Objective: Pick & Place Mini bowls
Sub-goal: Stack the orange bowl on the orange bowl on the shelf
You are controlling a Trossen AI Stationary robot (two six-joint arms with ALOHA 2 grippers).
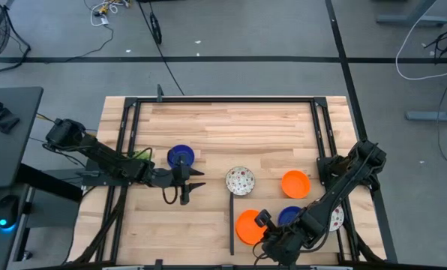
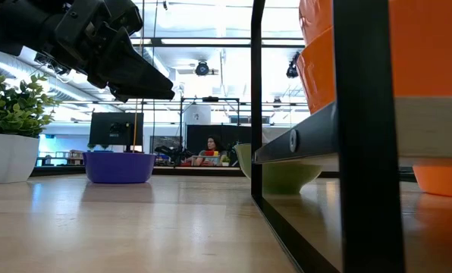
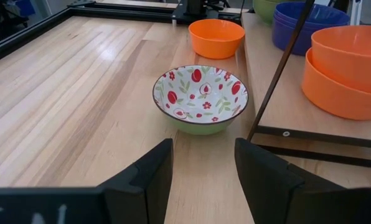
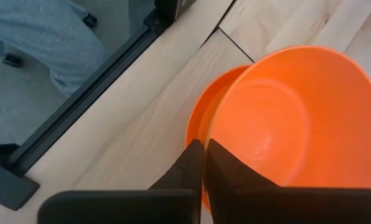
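A wooden worktop (image 1: 231, 120) edged by a black frame (image 1: 223, 100) carries the mini bowls. A blue bowl (image 1: 181, 157) sits empty left of centre; a speckled bowl (image 1: 240, 180), white with red and green marks, sits empty at the centre, just beside the far end of a short black bar (image 1: 232, 223) that runs toward the near edge. A single orange bowl (image 1: 295, 184) stands empty right of centre. By the near edge, right of the bar, lie an orange stack (image 1: 248, 226), a blue stack (image 1: 289, 216) and a second speckled bowl (image 1: 336, 217), largely hidden under the right arm. The left arm reaches in from the left edge; the left gripper (image 1: 194, 186) hovers between the blue bowl and the centre speckled bowl, its fingers (image 3: 149, 180) spread apart and holding nothing, pointed at that speckled bowl (image 3: 200, 98). The right arm stretches from the right edge toward the near edge; the right gripper (image 4: 203, 163) is pinched on the rim of the top bowl (image 4: 297, 118) of the orange stack, that bowl tilted over the one beneath. On the left wrist, part of some white lettering shows, only "N" readable.
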